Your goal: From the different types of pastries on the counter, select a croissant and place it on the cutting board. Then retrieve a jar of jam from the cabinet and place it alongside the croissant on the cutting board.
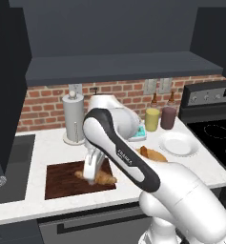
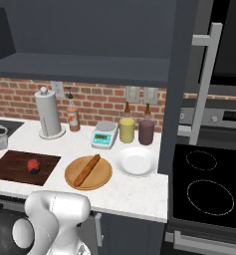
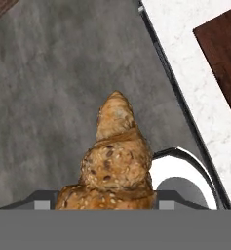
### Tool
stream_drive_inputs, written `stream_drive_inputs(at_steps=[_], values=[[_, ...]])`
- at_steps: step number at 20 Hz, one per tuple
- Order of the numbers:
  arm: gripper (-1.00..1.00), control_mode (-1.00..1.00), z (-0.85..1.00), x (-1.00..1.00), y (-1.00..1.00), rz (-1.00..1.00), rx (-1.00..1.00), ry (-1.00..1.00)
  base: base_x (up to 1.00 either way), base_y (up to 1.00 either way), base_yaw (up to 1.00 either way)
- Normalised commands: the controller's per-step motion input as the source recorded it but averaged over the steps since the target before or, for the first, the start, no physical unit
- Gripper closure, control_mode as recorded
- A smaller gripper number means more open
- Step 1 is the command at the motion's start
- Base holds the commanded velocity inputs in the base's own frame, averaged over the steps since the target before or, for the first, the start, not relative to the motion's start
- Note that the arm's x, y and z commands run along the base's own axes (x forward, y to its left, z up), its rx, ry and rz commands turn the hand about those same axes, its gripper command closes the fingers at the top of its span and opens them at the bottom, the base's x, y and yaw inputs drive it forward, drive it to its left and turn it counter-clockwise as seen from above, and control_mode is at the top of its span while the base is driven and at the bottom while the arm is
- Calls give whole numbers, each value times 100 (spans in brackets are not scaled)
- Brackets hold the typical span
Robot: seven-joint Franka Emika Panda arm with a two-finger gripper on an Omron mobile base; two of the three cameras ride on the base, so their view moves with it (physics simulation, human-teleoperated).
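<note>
The claw (image 1: 90,180) hangs over the floor in front of the counter, not yet over the flat dark-brown rectangular wooden cutting board (image 1: 62,183), its fingers nearly closed on the small golden-brown ridged croissant (image 3: 116,161); in the hand view the pastry rises straight out from between the tips, pinched at its broad end with the tapered end pointing away. In the left base view the croissant's ends stick out to either side of the claw, well above and in front of the board; it only seems to touch the wood. In the right base view a tiny squat dark jar with a bright red top (image 2: 33,165) appears on that same board, so the jam seems already in place, well away from the claw. Away from the claw, towards the stove, lie the round light-tan wooden plate (image 2: 88,173) with the long straight brown bread stick (image 2: 87,170) and a white plate (image 2: 136,161) on the white speckled surface (image 2: 134,191). The risks, as I judge them: opening while the pastry is above the wood could let it roll or bounce off onto the surface, a drift sideways could knock the small jar over, and pressing down too hard could crush the soft layers
</note>
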Motion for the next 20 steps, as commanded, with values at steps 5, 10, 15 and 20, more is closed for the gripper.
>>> stream_drive_inputs(at_steps=[5, 10, 15, 20], values=[[100, -100, -47, 66, 0, -5, -5, -6, 0, 0, 0], [100, -100, -56, 57, 0, -3, -11, -21, 0, 0, 0], [100, -100, -34, 16, 3, -2, -4, -25, 0, 0, 0], [100, -100, -7, 16, 10, -13, 0, -25, 0, 0, 0]])
